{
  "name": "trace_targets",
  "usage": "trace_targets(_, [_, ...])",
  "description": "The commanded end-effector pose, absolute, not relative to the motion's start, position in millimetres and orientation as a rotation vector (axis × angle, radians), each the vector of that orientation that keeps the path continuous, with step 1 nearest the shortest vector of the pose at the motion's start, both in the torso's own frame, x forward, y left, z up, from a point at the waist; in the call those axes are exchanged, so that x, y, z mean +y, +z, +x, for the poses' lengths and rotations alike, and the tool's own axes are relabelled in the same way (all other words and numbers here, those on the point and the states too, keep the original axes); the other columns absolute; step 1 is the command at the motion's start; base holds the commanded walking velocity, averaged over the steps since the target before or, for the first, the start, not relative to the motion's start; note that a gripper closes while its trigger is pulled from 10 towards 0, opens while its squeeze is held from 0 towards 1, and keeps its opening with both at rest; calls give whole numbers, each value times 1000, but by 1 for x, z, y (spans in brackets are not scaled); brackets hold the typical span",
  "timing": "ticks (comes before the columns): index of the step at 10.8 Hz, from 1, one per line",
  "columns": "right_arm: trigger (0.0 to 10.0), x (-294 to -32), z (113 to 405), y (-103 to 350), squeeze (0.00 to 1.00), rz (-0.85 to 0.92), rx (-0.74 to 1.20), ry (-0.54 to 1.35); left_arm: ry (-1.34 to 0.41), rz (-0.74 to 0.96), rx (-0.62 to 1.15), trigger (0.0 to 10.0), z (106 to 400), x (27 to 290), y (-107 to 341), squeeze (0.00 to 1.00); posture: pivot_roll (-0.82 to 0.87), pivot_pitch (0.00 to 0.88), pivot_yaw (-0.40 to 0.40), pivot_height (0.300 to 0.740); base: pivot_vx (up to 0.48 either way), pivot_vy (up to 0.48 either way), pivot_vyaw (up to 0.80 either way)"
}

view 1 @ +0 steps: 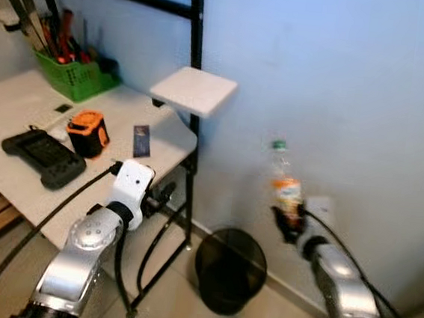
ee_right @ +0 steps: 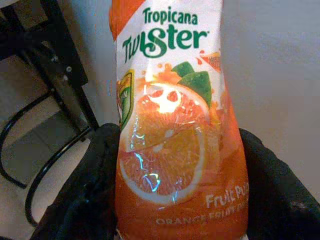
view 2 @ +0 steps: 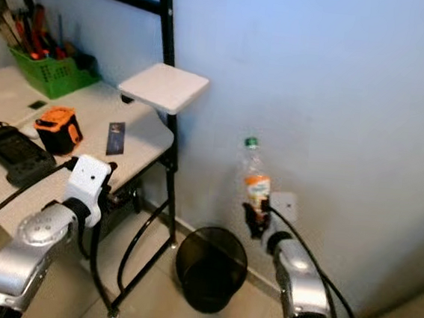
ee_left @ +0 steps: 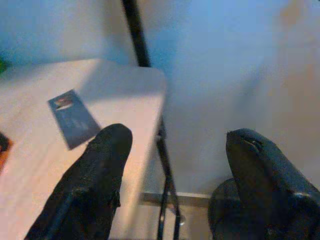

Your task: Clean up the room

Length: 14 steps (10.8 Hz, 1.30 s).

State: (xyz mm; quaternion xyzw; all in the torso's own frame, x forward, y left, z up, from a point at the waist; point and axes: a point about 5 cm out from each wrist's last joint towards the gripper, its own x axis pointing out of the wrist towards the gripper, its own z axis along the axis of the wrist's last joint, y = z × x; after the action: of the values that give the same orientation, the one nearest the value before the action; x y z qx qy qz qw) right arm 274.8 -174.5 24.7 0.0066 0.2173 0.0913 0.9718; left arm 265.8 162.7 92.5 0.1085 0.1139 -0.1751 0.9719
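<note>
I had the bottle upright in my right gripper, its two black fingers clamped on either side of the orange label low on the body, green cap up. It hung in the air close to the blue wall, above and a little to the right of the black bin on the floor. My judgement was that the step in hand was dropping it in the bin, so the thing to do well was to carry the bottle leftward until it sat squarely over the bin's mouth, lower it, and only then let go, since a tall, light bottle released high could bounce off the rim. My left gripper was spread wide and held nothing, poised by the corner of the bench, near a small dark card.
</note>
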Motion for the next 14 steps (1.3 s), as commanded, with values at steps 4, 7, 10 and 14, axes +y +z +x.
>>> trace_targets(4, [10000, -171, 278, 21, 0, -95, 490, 241, -403, 243, 235, 10000, 265, 165, 97, 0, -38, 0, 15, 740, 233, 0, 0])
trace_targets(7, [10000, -171, 274, -9, 0, -232, 711, 367, -727, 300, 303, 10000, 257, 153, 97, 0, -38, 0, 12, 740, 0, 0, 0])
trace_targets(10, [10000, -171, 272, -23, 0, -316, 840, 341, -943, 364, 361, 10000, 250, 151, 101, 0, -31, 0, 4, 740, 0, 0, 0])
trace_targets(14, [10000, -169, 271, -30, 0, -367, 909, 333, -1133, 345, 492, 10000, 236, 155, 100, 0, -15, 0, -7, 740, 0, 0, 0])
